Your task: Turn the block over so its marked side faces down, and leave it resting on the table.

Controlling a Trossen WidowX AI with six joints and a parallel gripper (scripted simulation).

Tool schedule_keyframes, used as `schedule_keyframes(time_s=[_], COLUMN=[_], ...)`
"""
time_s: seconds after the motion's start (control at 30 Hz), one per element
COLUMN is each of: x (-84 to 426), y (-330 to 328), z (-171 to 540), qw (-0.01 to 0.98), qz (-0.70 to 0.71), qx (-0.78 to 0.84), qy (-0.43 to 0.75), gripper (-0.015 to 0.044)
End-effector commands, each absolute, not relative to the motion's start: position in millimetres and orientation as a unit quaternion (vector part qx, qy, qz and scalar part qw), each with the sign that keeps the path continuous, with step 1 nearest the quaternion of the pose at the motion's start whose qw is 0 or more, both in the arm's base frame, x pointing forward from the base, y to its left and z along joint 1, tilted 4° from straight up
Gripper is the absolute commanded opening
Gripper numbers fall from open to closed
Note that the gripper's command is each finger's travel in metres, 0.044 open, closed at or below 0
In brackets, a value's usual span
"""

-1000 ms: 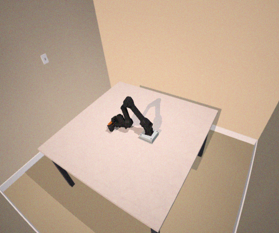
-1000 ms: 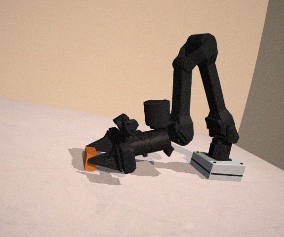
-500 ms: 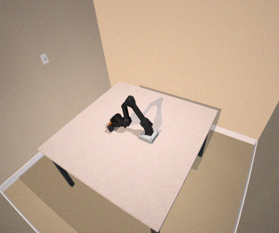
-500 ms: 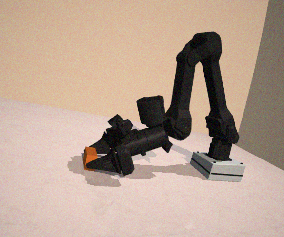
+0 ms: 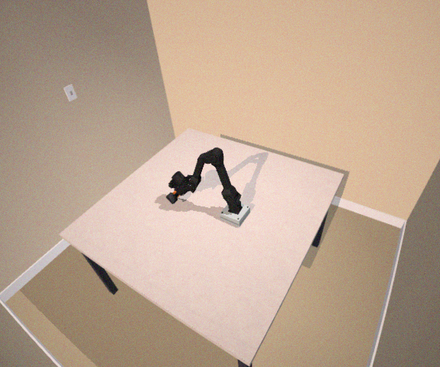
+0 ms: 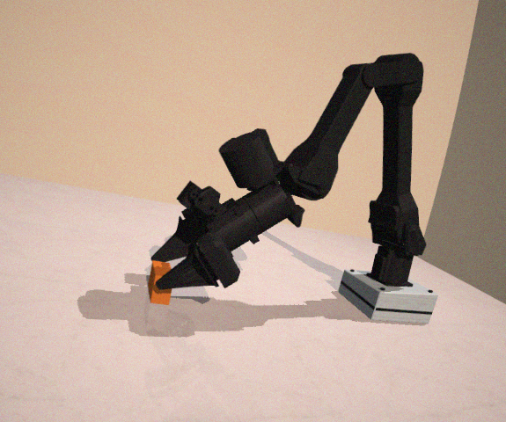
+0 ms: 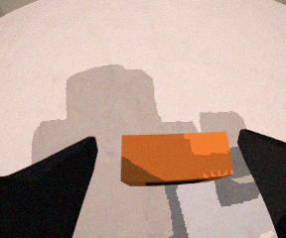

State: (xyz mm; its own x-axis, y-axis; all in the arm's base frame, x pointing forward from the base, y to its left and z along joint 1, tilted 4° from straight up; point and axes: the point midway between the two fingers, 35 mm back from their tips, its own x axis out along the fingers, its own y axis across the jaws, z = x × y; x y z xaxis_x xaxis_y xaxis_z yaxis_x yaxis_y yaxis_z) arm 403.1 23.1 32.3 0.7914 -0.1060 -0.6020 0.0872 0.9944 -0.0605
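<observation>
An orange block (image 5: 174, 193) (image 6: 160, 297) (image 7: 168, 154) stands on the table (image 5: 212, 268) (image 6: 311, 381) (image 7: 208, 59). Its plain top faces up. In the wrist view a thin dark strip of its mark shows along the lower edge of the block, on the side that faces back toward the arm; the rest of the mark is hidden. My gripper (image 6: 155, 272) (image 7: 171, 141) is open and empty, tilted down, with one finger on each side of the block. The wrist view shows a gap between the block and each finger.
The arm's pale base (image 5: 234, 215) (image 6: 403, 306) stands on the table, to the right of the block in the top and exterior views. Walls (image 5: 291, 79) rise behind the table. The arm's shadow lies around the block.
</observation>
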Motion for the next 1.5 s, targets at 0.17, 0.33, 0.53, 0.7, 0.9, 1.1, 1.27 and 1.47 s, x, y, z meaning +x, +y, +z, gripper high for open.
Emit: schedule_keyframes(time_s=[0.17,0.33,0.53,0.7,0.9,1.1,1.27,1.47], x=[370,370,373,392,406,412,412,412], y=[24,24,24,25,25,23,23,23], z=[86,86,87,95,105,116,121,121], qw=[0.905,0.905,0.901,0.867,0.818,0.762,0.736,0.736], qz=[-0.052,-0.052,-0.052,-0.05,-0.049,-0.048,-0.048,-0.048], qx=[0.003,0.003,0.003,0.003,0.007,0.014,0.019,0.019], qy=[0.422,0.422,0.431,0.496,0.573,0.646,0.675,0.675], gripper=[0.044,0.044,0.044,0.044,0.044,0.044,0.044,0.044])
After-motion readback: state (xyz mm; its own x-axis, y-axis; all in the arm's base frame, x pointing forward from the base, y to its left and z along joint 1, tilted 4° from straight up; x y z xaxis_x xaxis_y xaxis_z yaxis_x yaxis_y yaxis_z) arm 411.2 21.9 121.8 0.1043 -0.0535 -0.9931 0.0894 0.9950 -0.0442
